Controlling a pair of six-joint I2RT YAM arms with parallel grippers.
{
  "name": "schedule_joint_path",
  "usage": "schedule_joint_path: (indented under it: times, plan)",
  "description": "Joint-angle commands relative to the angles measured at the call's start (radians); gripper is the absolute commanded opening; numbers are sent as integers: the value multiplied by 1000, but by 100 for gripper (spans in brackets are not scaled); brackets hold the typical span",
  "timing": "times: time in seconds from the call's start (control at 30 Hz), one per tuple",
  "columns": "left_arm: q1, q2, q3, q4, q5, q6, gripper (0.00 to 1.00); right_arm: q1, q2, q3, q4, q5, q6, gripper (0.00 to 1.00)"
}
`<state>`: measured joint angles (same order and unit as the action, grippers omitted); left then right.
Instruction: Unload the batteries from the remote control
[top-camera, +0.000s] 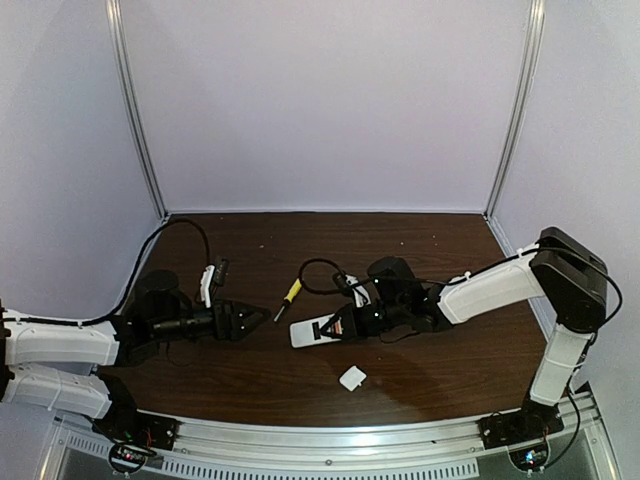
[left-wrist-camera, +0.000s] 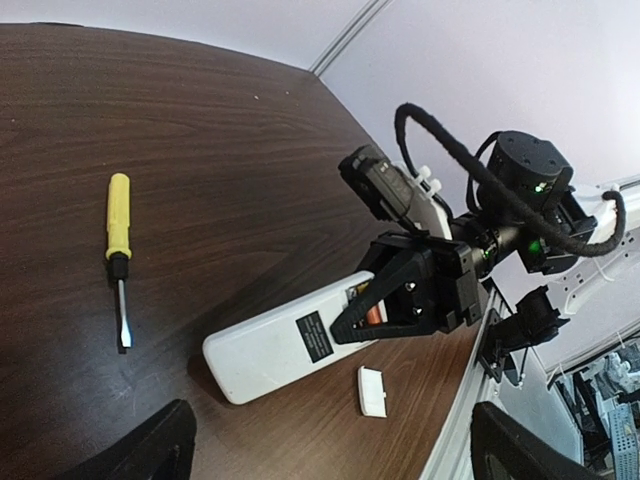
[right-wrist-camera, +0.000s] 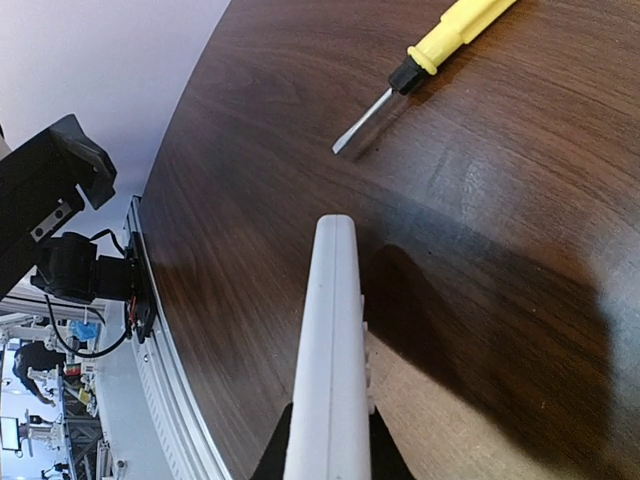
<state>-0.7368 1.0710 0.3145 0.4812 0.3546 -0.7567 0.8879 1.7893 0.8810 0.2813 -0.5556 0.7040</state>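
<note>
The remote control (left-wrist-camera: 270, 355) shows its white back with a dark label, and its far end is clamped in my right gripper (left-wrist-camera: 365, 318). An orange battery (left-wrist-camera: 373, 313) sits in the open compartment between that gripper's black fingers. In the right wrist view the remote control (right-wrist-camera: 330, 330) runs edge-on away from my right gripper (right-wrist-camera: 328, 452). From above, the remote control (top-camera: 308, 332) lies mid-table with my right gripper (top-camera: 343, 324) shut on it. My left gripper (top-camera: 258, 318) stands open just left of it, holding nothing, and its fingers (left-wrist-camera: 150, 445) frame the view.
A yellow-handled screwdriver (top-camera: 289, 297) lies just behind the remote, also seen left of it (left-wrist-camera: 118, 240). A small white cover (top-camera: 352, 378) rests near the front edge, close to the remote (left-wrist-camera: 372, 390). The metal rail (top-camera: 330, 445) borders the near side.
</note>
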Motion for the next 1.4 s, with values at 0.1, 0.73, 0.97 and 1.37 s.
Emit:
schedule_joint_path:
  times: [0.1, 0.73, 0.97, 1.37]
  plan:
    - [-5, -27, 14, -24, -39, 35, 97, -45, 85, 74, -81, -121, -62, 17]
    - [-5, -48, 12, -45, -78, 48, 96, -69, 105, 132, -225, 33, -115, 79]
    - [-6, -45, 13, -55, -99, 56, 96, -68, 132, 197, -263, 63, -119, 84]
    - [-6, -54, 10, -80, -163, 82, 97, -59, 189, 265, -257, 57, -122, 86]
